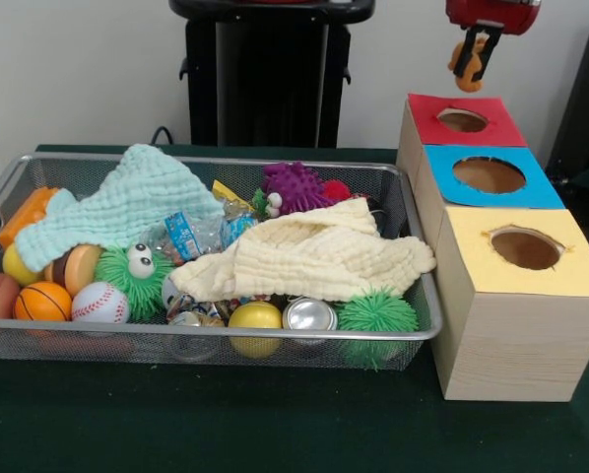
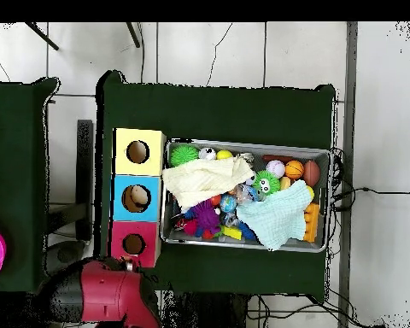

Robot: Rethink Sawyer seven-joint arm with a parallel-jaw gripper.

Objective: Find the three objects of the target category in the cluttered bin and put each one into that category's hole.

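The green-covered desk [image 1: 275, 434] carries a wire mesh bin [image 1: 413, 296] crowded with cloths, balls and cans, and beside it, at one end, a wooden box [image 1: 491, 335] with three holes. The red hole [image 1: 462, 120] is the one nearest the desk's far edge. Above it hangs the end effector [image 1: 475, 61], closed on a small orange toy [image 1: 465, 61], which hangs roughly upright, clear of the box.

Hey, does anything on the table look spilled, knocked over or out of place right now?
Nothing stands out. The toys and two cloths are all inside the bin, the box with three holes sits square beside it, and the gripper holds a small orange thing above the red hole.
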